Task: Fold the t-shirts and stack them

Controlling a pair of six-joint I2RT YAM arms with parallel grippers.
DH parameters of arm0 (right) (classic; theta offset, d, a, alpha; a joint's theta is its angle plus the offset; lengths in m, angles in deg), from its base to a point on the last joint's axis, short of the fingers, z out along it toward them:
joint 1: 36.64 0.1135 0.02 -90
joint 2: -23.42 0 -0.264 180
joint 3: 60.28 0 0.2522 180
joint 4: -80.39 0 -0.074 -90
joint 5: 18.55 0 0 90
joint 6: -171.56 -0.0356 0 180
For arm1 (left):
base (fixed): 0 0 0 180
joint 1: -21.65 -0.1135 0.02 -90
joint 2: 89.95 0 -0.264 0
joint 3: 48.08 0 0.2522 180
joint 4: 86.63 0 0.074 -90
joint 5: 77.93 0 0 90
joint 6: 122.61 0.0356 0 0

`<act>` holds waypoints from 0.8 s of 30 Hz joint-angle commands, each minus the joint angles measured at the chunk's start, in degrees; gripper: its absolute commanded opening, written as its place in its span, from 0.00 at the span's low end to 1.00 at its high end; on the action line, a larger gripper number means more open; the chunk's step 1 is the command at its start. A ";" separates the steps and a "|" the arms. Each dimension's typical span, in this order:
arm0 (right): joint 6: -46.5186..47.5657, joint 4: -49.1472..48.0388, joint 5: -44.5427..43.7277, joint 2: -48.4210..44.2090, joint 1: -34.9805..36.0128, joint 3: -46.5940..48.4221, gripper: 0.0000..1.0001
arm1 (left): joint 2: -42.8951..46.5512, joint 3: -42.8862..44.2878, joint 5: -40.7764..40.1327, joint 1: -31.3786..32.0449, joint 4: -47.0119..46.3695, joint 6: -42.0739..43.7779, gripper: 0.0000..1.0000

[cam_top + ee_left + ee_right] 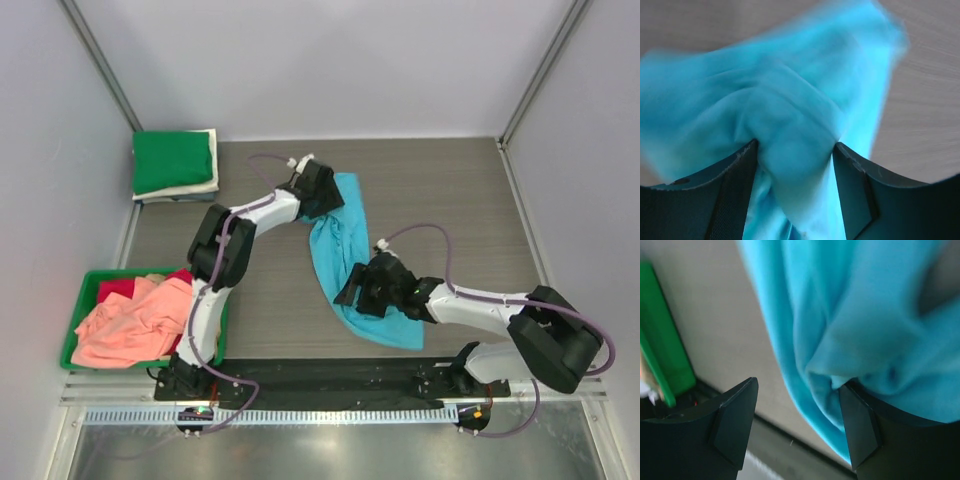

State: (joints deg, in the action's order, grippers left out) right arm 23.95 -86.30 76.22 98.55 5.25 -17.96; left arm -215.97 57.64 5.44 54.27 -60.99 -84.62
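A sky-blue t-shirt [340,245] lies rumpled in a long strip across the middle of the table. My left gripper [325,195] is at its far end. In the left wrist view its jaws [795,145] stand wide, and a hump of the blue cloth [790,90] fills the gap, touching both fingers. My right gripper [350,290] is at the shirt's near left edge. It is open [799,382], with the blue cloth [865,315] draped over one finger and bare table showing in the gap. A salmon-pink t-shirt [135,320] and a red one [120,288] lie in the bin.
A green plastic bin [80,320] stands at the near left and shows in the right wrist view [665,355]. A folded stack [175,165], green on top of cream, sits at the back left corner. Walls close in the left, right and back.
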 commanded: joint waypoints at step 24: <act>29.03 33.04 -24.72 38.20 -8.22 62.29 0.74 | 12.98 -17.95 14.10 -10.21 -31.47 14.13 0.92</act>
State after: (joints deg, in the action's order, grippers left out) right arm 46.53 -55.96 54.23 129.92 -3.19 35.13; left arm -207.95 41.64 20.89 45.42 -81.61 -70.06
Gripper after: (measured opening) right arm 0.753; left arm 0.876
